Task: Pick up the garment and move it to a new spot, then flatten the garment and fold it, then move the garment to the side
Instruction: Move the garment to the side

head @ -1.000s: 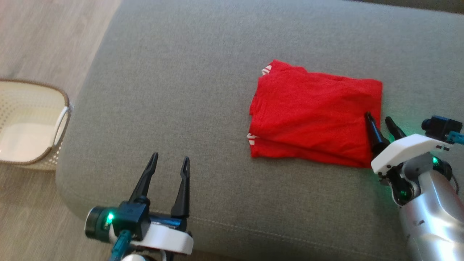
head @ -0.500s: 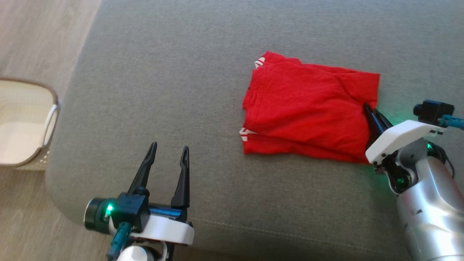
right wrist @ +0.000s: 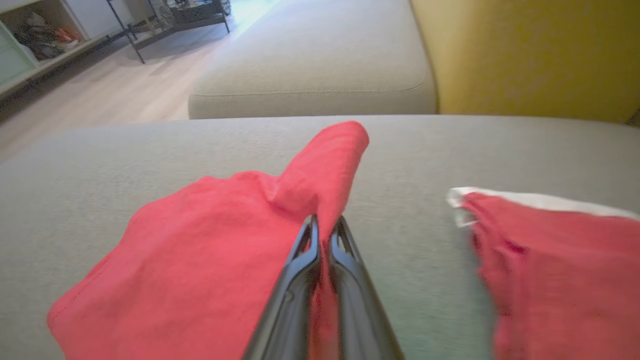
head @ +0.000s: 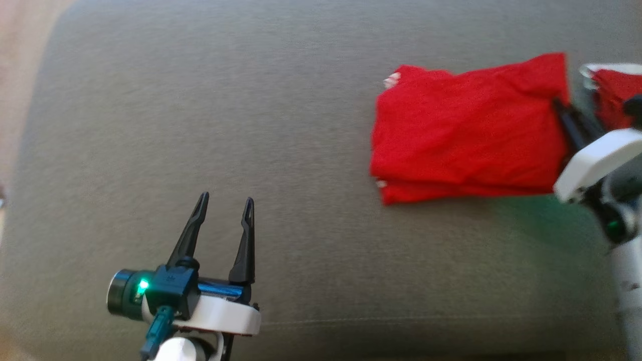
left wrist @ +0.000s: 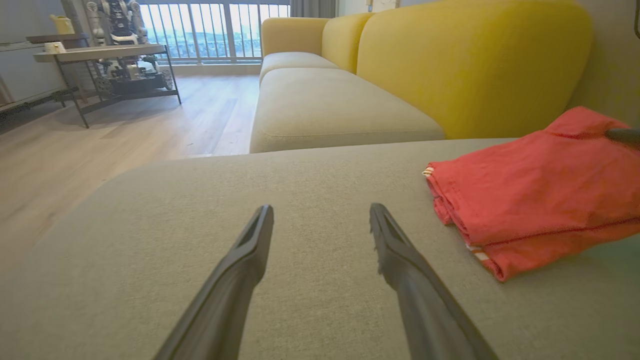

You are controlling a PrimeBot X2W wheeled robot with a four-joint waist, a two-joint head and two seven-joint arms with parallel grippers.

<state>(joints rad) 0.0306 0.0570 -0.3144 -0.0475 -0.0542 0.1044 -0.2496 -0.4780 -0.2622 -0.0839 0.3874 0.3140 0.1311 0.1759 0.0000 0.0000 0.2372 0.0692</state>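
Grey fabric sofa cushion (head: 225, 100) under me, and the folded red cloth garment (head: 466, 135) lies on it, far right. My right gripper (right wrist: 322, 222) is clamped on its right edge, corner lifted. My left gripper (head: 226, 199) hovers near left, fingers apart.

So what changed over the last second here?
The right gripper, open around the right edge of the folded red garment a second ago, has shut on it and lifted that edge into a peak. The head camera also turned. The left gripper stayed open above the grey cushion.
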